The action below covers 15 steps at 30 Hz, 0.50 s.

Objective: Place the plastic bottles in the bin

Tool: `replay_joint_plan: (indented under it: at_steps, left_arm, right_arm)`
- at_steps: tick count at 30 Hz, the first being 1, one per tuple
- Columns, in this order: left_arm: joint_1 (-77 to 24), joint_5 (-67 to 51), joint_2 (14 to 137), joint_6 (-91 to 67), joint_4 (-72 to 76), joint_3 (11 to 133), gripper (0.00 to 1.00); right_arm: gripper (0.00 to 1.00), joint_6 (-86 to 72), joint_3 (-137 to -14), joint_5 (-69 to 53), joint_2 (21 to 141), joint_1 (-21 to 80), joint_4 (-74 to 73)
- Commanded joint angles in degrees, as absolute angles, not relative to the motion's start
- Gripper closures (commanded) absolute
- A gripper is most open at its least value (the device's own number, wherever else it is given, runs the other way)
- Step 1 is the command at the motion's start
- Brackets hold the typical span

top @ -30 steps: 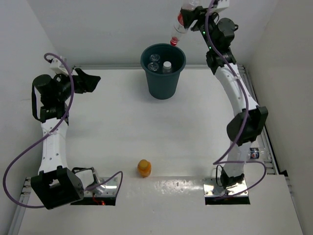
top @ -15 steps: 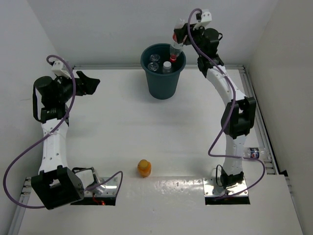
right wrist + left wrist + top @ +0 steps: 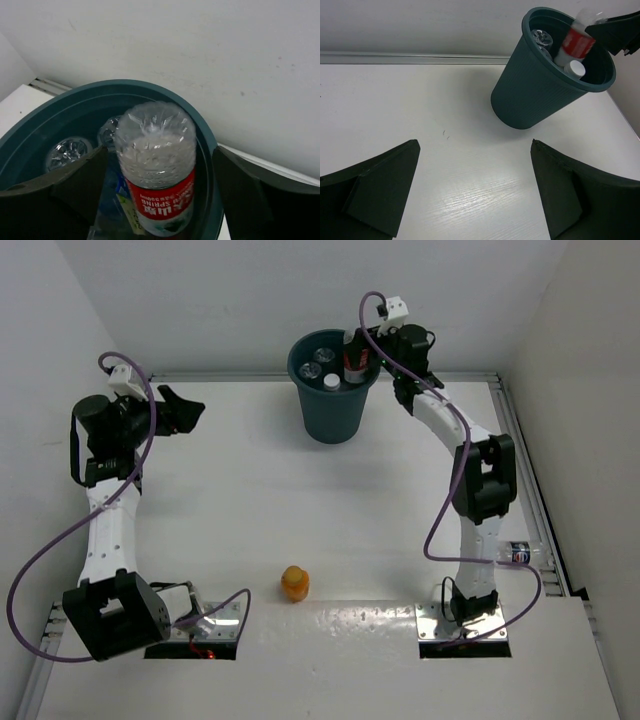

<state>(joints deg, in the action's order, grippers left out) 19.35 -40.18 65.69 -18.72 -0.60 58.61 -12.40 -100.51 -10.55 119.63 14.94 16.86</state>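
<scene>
The dark teal bin [image 3: 333,405] stands at the back of the table. My right gripper [image 3: 360,346] hangs over its right rim, open, with a clear red-label bottle [image 3: 157,165] between the fingers, bottom up, dropping inside. Small gaps show on both sides of this bottle [image 3: 578,39]. Other bottles lie in the bin, one with a white cap [image 3: 574,68]. A stubby orange bottle [image 3: 294,583] stands near the front edge. Another clear bottle [image 3: 517,554] lies at the right rail. My left gripper [image 3: 186,408] is open and empty over the back left of the table.
The back wall rises close behind the bin [image 3: 125,86]. A metal rail [image 3: 530,500] runs along the table's right edge, beside the right arm. The two arm bases sit on plates at the near edge.
The right gripper came down from above the bin to its rim, carrying the red-label bottle in, and its jaws have opened off the bottle. The left arm has barely moved.
</scene>
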Motion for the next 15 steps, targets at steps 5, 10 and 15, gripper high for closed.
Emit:
replay_joint_plan:
  at_steps: [5,10,15]
  left_arm:
    - [20.1,-40.8,65.5,-18.8,2.0,61.3,0.0]
    - [20.1,-47.0,66.8,-11.4,-4.2,67.3,0.0]
    - [16.6,-60.7,66.8,20.3,-30.6,72.3,0.0]
  right_arm:
    - [0.02,-14.1,-105.4,-10.1,115.1,16.1,18.3]
    - [0.04,-15.9,-112.6,-11.9,110.1,16.0,13.7]
    - [0.15,-13.6,-106.6,-17.4,96.7,14.8,1.5]
